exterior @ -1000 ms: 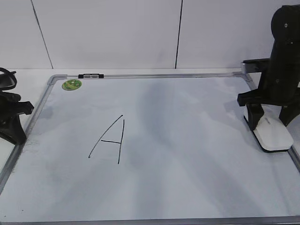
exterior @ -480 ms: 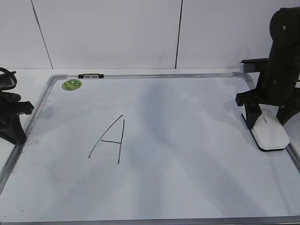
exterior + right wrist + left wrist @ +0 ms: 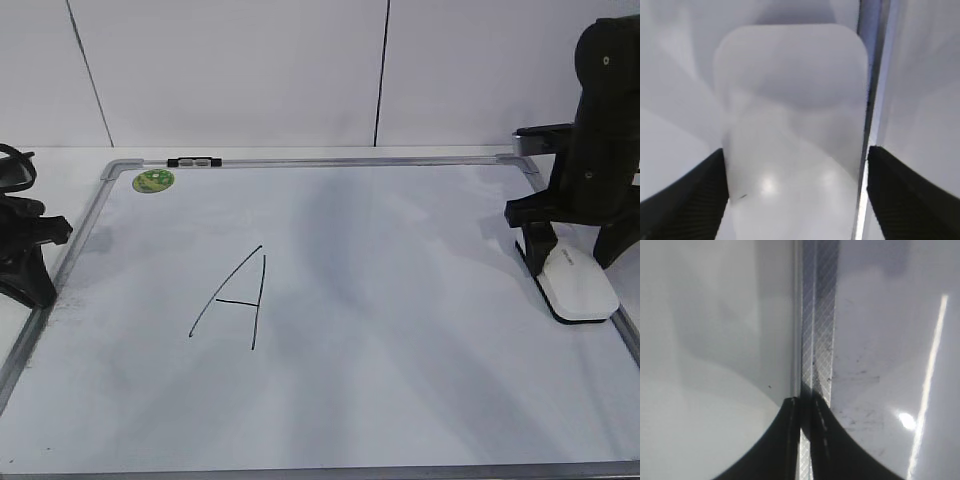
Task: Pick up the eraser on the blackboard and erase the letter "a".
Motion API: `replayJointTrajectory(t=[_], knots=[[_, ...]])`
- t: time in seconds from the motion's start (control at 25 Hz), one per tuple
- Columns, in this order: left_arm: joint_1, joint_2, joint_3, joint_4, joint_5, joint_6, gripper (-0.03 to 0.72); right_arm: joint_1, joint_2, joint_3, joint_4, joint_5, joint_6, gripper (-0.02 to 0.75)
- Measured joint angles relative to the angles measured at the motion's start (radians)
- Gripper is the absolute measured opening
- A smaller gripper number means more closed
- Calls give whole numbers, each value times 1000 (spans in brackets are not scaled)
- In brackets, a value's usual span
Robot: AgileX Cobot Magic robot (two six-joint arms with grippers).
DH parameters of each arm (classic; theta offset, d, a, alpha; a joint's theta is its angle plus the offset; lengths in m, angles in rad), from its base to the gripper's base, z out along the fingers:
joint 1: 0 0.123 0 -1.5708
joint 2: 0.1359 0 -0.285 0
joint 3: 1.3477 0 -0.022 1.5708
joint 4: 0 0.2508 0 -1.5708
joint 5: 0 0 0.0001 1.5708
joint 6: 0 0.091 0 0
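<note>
The blackboard (image 3: 400, 400) is a white dry-erase board with a grey frame, lying flat. A tall angular capital "A" (image 3: 235, 298) is drawn left of centre. No small letter "a" shows anywhere on the board. The white eraser (image 3: 578, 285) sits low at the board's right edge, beside the frame. My right gripper (image 3: 570, 248) straddles it, one finger against each long side; the right wrist view shows the eraser (image 3: 792, 125) filling the space between the fingers (image 3: 795, 192). My left gripper (image 3: 806, 402) is shut and empty, over the board's left frame (image 3: 815, 330).
A green round sticker (image 3: 153, 181) and a black clip (image 3: 194, 161) are at the board's back left corner. Faint grey smudges cover the board's middle. A white wall stands behind. The left arm (image 3: 25, 250) rests at the left frame.
The right gripper and the eraser have shifted slightly left and back along the right frame. The left arm has not moved.
</note>
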Motion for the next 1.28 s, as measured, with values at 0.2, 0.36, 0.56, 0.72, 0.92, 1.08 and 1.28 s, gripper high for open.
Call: replayJointTrajectory(t=[0.2,0.36,0.56,0.72,0.92,1.08,1.28], knots=[[0,0,0,0,0,2,25,0,0,0,-7,-3,-4,667],[0,0,0,0,0,2,47,0,0,0,-7,-3,-4,669],[0,0,0,6,2,2,247,0,0,0,5,3,-4,669],[0,-23,0,6,7,2,351,0,-4,-6,14,16,-4,669],[0,-99,-27,28,45,2,370,0,-36,-60,29,62,-4,669],[0,-200,-50,36,88,0,373,0,-83,-88,49,70,-4,669],[0,-342,-51,55,138,-9,376,0,-160,-90,64,79,-4,664]])
